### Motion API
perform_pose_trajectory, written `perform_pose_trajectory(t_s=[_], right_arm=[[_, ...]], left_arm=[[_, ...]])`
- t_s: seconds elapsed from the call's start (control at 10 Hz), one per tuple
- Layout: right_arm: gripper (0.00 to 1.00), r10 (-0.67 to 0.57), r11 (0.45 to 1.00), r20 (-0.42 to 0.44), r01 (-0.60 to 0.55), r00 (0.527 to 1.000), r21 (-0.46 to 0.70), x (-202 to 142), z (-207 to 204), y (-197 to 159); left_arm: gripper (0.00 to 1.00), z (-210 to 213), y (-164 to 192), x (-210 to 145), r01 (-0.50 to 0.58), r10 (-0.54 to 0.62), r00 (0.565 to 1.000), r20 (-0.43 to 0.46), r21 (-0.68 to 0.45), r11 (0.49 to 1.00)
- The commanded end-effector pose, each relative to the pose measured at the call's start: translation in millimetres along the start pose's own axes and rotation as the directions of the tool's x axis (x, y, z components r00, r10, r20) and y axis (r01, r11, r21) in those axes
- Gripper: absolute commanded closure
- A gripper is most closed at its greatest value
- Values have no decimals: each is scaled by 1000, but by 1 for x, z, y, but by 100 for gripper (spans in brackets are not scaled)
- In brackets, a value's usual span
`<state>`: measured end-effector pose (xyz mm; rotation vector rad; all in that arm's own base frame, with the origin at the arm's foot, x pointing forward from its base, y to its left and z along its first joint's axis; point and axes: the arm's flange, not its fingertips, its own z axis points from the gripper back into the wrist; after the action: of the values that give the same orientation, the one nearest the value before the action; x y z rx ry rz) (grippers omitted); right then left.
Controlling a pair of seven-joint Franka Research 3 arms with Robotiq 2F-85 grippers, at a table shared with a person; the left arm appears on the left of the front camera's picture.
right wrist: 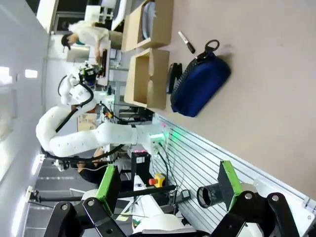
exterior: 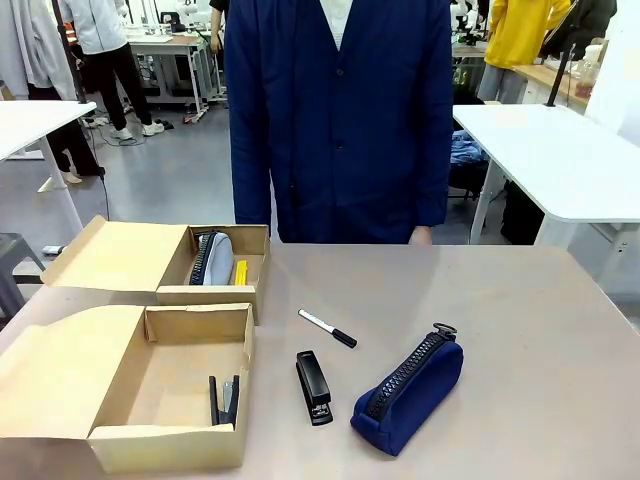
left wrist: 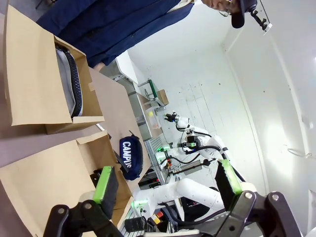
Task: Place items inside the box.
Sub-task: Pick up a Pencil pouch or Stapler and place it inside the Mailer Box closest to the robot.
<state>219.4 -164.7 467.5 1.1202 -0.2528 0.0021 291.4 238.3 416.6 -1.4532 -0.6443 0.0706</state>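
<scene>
Holds the left gripper [left wrist: 167, 180] spread wide, green pads [left wrist: 106, 183] well apart and nothing between them; holds the right gripper [right wrist: 168, 180] just as wide and just as empty. Shows, at the left end of the table [exterior: 520, 330], two open cardboard boxes, one behind the other, flaps folded out to the left. Has in the far box [exterior: 110, 255] a grey pouch [exterior: 215, 258] with a black zip, standing on edge, and just beside it on the right the yellow utility knife [exterior: 240, 272]. Has in the near box [exterior: 170, 445] one dark, narrow item [exterior: 223, 400] lying near the right-hand wall; too small to tell what. Finds the other items outside both boxes, on bare tabletop: the white-and-black marker pen [exterior: 327, 328] lying slantwise near the middle, black cap toward the right; the black stapler [exterior: 313, 386] a little nearer, close to the near box's right wall but apart from it; the navy blue pencil pouch [exterior: 410, 392] right of the stapler, lying diagonally with its zip uppermost and pull ring at the far end, "CAMPUS" in white readable on its side in the left wrist view. Places a person [exterior: 340, 120] in a navy coat at the far edge, one hand [exterior: 421, 235] hanging just behind the tabletop.
</scene>
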Motion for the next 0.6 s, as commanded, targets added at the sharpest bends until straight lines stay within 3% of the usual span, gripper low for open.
perform_pose_trajectory(t_s=[0.0,0.5], right_arm=[[0,-11,1000,15,11,1000,10,-4,5,3],[0,-11,1000,15,11,1000,10,-4,5,3]], left_arm=[[0,-1,-2,-2,22,-22,1000,-4,-13,1000],[0,-1,-2,-2,22,-22,1000,-4,-13,1000]])
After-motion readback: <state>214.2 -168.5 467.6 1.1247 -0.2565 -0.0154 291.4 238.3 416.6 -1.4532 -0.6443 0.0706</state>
